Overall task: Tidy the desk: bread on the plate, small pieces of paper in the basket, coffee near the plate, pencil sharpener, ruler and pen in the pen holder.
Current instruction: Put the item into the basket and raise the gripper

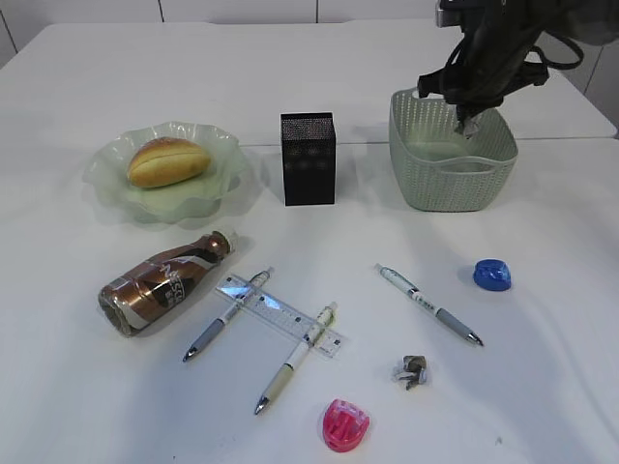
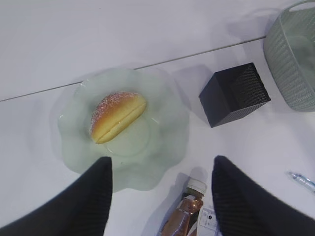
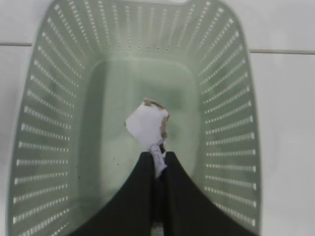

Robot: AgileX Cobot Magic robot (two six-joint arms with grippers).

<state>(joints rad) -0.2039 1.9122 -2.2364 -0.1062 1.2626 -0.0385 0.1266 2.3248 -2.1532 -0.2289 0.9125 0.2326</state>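
Right wrist view shows the right gripper (image 3: 157,164) pinched shut on a crumpled paper scrap (image 3: 146,125), held over the inside of the green basket (image 3: 44,147), not yet dropped. Bread (image 1: 168,160) already sits on the plate (image 1: 221,184). The left gripper (image 2: 161,189) hangs wide open and empty above that plate. Still out on the desk: another paper wad (image 1: 412,370), the coffee bottle (image 1: 164,282) lying on its side, three pens (image 1: 427,304), the ruler (image 1: 280,316), and blue (image 1: 491,275) and pink sharpeners (image 1: 345,425); the pen holder (image 1: 308,159) looks unfilled.
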